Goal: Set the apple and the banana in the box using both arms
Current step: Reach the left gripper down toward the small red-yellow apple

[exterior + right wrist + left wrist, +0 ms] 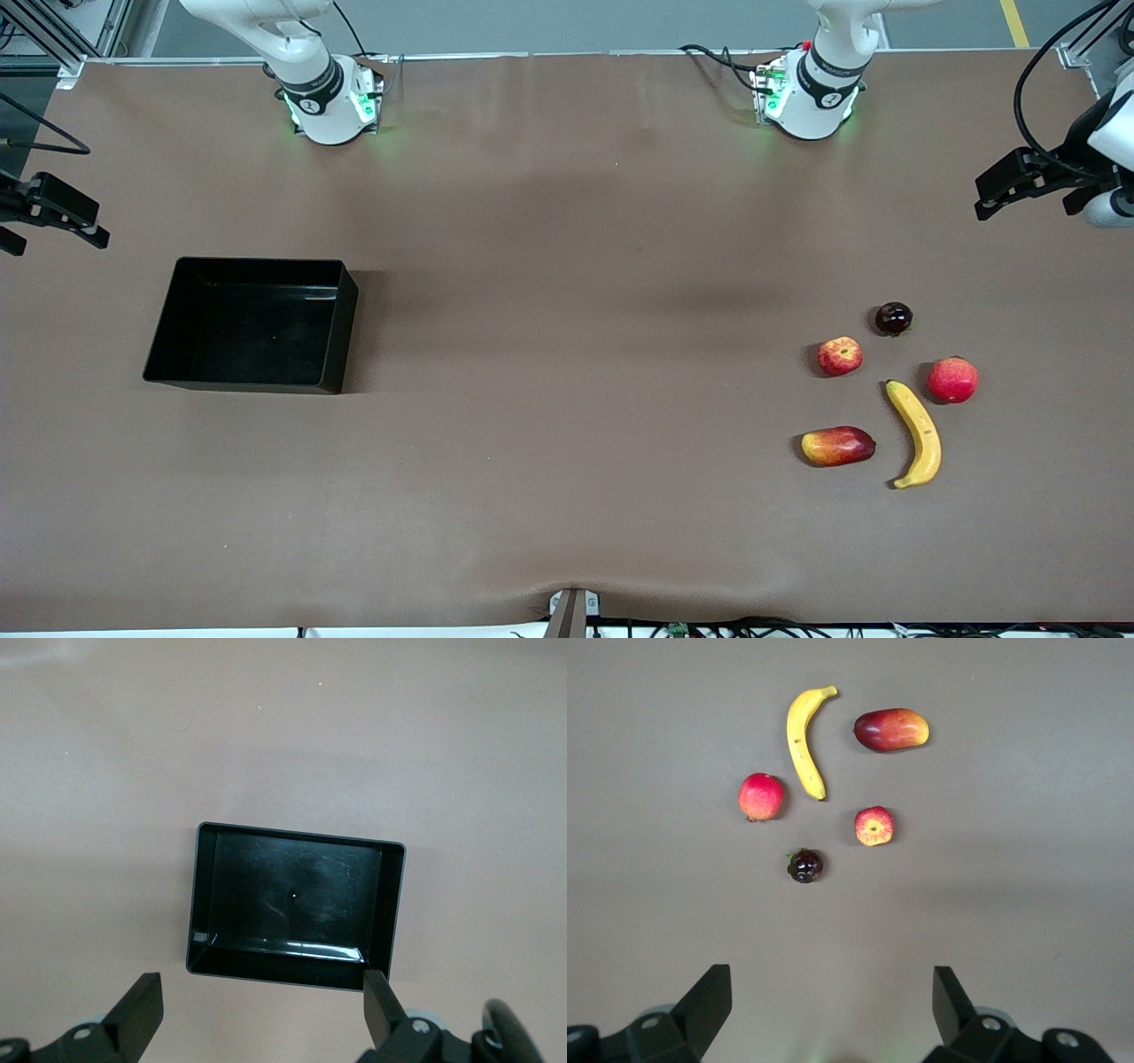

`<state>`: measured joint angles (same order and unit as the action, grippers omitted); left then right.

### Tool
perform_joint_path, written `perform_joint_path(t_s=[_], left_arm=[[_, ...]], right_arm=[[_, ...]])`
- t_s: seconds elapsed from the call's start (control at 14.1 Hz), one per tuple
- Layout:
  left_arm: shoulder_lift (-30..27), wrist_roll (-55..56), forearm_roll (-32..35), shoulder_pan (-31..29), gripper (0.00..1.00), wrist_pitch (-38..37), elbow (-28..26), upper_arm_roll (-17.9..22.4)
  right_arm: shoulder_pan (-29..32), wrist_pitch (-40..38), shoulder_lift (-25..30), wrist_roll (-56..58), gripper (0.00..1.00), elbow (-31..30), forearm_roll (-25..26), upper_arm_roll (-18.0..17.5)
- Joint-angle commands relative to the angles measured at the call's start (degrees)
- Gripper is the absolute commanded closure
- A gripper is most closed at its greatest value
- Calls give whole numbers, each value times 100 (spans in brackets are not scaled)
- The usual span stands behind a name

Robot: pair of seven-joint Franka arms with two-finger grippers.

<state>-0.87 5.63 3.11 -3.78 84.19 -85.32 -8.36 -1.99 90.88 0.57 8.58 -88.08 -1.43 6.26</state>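
Note:
The apple (pixel 840 355) lies on the table toward the left arm's end, small and red with yellow streaks. The banana (pixel 917 434) lies a little nearer the front camera than the apple. In the left wrist view the apple (pixel 873 826) and banana (pixel 803 740) lie apart from the open, empty left gripper (pixel 833 997). That left gripper (pixel 1028 208) hangs high over the table at its own end. The black box (pixel 257 263) stands empty toward the right arm's end. The right gripper (pixel 55 244) hangs open and empty past the box's end; in its wrist view the gripper (pixel 263 1001) sits just outside the box (pixel 292 835).
A red-pink round fruit (pixel 952 379) lies beside the banana's upper tip. An oblong red-and-yellow fruit (pixel 837 446) lies beside the banana, nearer the front camera than the apple. A small dark fruit (pixel 893 318) lies farther from the front camera than the apple. Brown tabletop stretches between box and fruits.

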Motion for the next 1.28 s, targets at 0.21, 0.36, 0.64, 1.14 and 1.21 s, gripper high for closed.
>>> perform_joint_path(t_s=[0.21, 0.36, 0.64, 1.14, 1.21], left_arm=[[-1, -62, 128, -44, 0, -104, 139, 36], [191, -80, 198, -61, 0, -104, 139, 45], [1025, -89, 216, -333, 0, 500, 34, 54], [1484, 131, 119, -501, 0, 3573, -2151, 28], [1502, 131, 76, -501, 0, 4135, -2547, 19]], right_arm=[[59, -88, -65, -76, 0, 133, -103, -10], [68, -88, -74, -76, 0, 133, -103, -10], [190, -79, -285, -32, 0, 142, -94, 16], [287, 26, -733, -23, 0, 195, 3, 16], [322, 53, -777, -23, 0, 195, 11, 25]])
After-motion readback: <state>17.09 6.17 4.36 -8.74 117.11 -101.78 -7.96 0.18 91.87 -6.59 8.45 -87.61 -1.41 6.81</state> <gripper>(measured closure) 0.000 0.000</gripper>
